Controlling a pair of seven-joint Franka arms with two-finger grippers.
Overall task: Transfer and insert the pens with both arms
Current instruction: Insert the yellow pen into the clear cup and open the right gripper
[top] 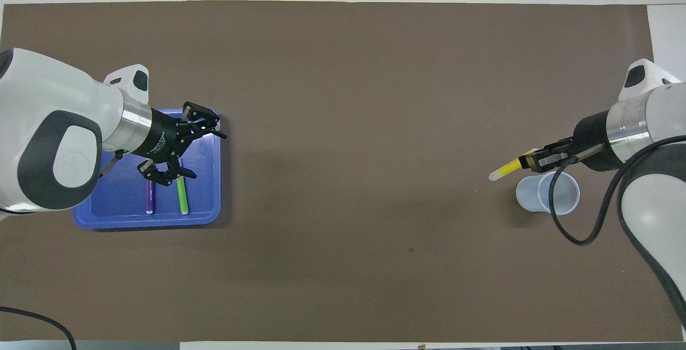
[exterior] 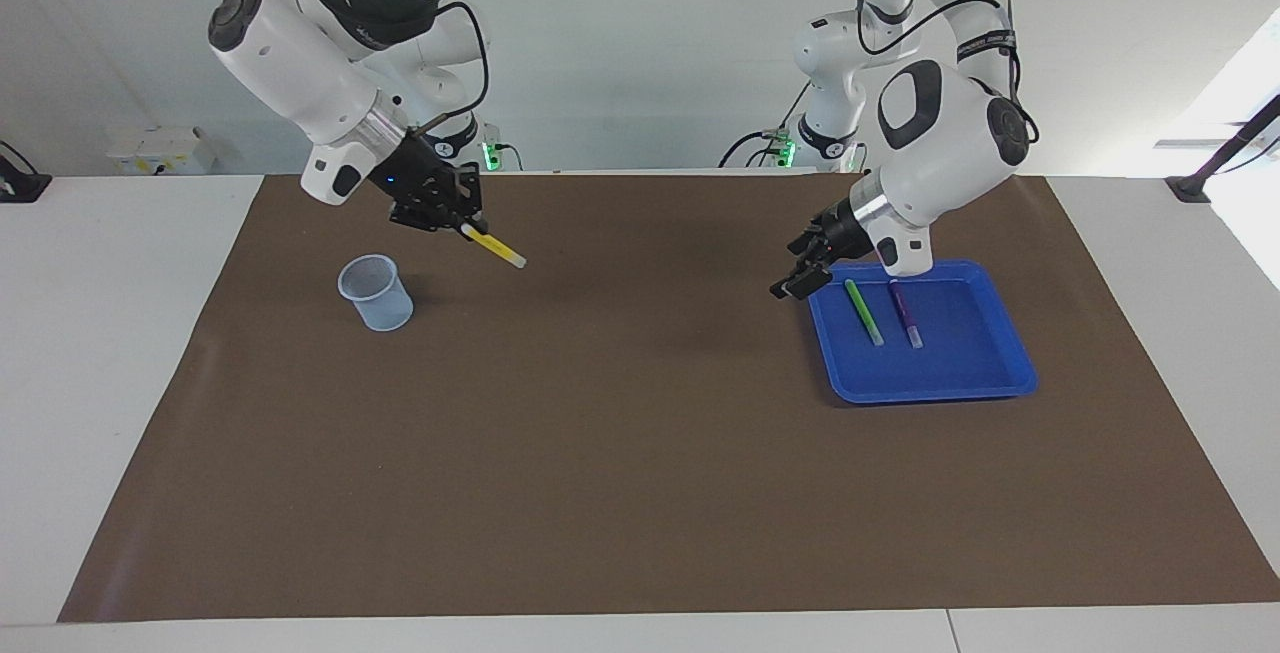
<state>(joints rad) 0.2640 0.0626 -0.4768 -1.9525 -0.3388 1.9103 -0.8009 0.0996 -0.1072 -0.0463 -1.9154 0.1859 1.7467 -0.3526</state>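
Both arms: glossy white moulded shells with rounded housings, each carrying a dark grey to black oval inset panel at the joint covers. Wrist section on each is a short brushed-silver ring, followed by a black cylindrical flange with small white lettering, illegible.

Left arm's black two-finger end effector [top: 185,149]: skeletal linkage fingers, open-frame, matte black. A white tab with a black patch protrudes beside the silver ring.

Right arm's black two-finger end effector [top: 530,161]: more compact, same matte black. A loose black cable loops from the wrist down and back up along the forearm; same white tab with black patch.
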